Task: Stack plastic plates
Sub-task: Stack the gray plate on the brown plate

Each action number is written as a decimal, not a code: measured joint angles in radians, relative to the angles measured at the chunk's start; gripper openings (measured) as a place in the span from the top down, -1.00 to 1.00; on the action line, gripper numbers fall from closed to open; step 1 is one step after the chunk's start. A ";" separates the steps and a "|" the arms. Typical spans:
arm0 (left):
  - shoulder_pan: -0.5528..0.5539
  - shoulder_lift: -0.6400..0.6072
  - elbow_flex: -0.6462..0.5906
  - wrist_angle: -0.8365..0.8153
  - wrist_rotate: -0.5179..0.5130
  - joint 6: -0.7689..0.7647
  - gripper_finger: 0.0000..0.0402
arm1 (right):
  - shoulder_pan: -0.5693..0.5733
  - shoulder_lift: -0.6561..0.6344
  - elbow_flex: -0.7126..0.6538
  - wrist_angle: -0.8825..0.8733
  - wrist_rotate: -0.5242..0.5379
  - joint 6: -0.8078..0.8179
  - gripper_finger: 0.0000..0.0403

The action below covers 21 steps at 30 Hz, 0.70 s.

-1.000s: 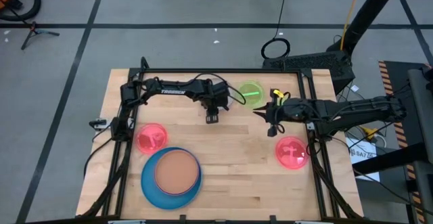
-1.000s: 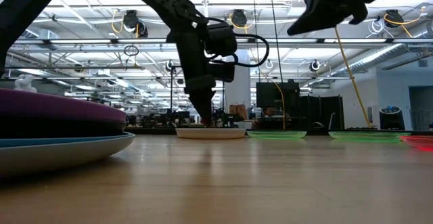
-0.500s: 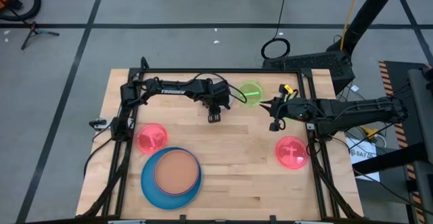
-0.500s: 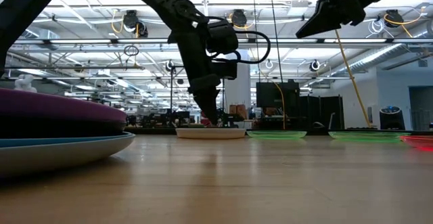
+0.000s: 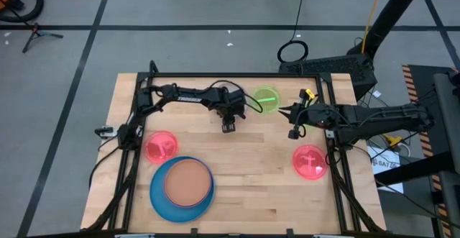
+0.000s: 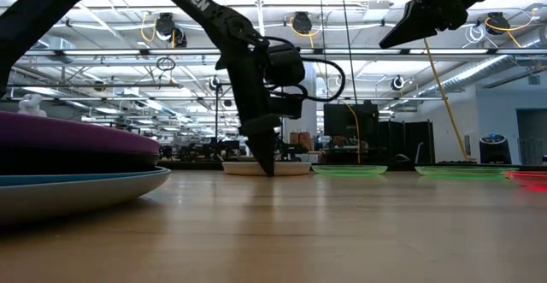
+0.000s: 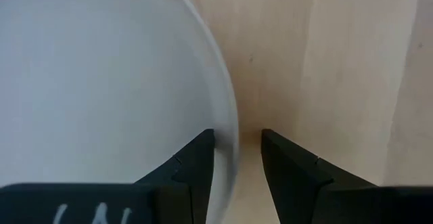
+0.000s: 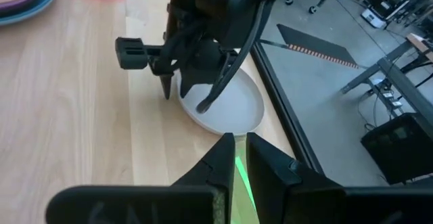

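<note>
My left fingers (image 7: 237, 158) straddle the white plate's (image 7: 101, 82) rim, narrowly open, ready to pinch it; my right fingers (image 8: 235, 158), nearly closed, wait at three o'clock.

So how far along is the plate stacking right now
Done: a stack with blue at the bottom and orange-brown on top. In hand: the left gripper straddles the whitish plate's rim. Left: two pink plates and two green ones. The right gripper waits nearby.
</note>
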<state>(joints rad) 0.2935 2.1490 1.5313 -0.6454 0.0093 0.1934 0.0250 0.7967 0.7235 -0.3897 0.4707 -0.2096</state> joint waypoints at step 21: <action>-0.089 0.004 -0.002 -0.039 -0.202 -0.075 0.94 | 0.000 -0.002 0.000 0.003 0.000 0.000 0.84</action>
<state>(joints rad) 0.2042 2.1532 1.5297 -0.6841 -0.1925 0.1179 0.0250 0.7948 0.7235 -0.3866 0.4709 -0.2100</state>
